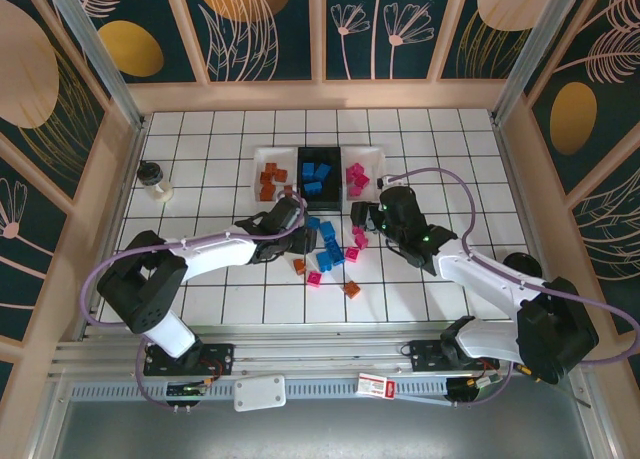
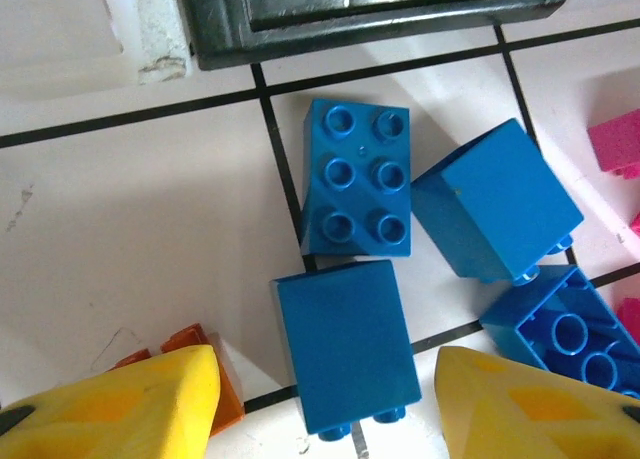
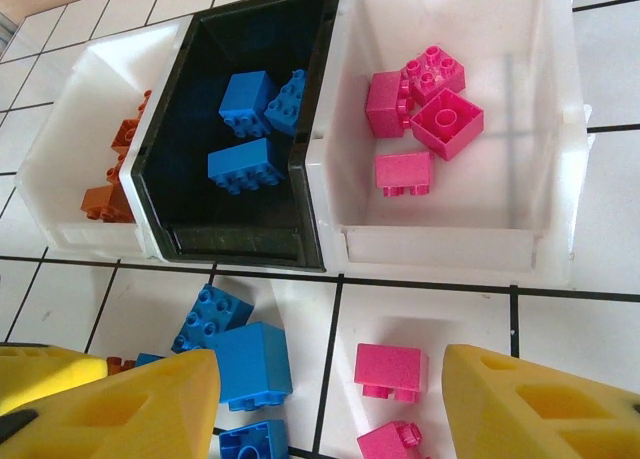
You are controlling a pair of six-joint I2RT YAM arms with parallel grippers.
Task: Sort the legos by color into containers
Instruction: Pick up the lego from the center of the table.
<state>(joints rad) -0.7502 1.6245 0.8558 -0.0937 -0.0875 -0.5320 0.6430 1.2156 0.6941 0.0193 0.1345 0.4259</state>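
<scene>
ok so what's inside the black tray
Blue legos, three that I can count, loose on the floor of the black tray, no other color. Its near wall hides the floor strip just behind it.

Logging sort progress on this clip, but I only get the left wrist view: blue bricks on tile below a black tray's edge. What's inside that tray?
Observer: The black tray holds three blue bricks.
Operator: And its neighbours?
Observer: The white tray on the right arm's side holds four pink bricks.
Operator: The other one?
Observer: The second white tray holds orange-brown bricks.
</scene>
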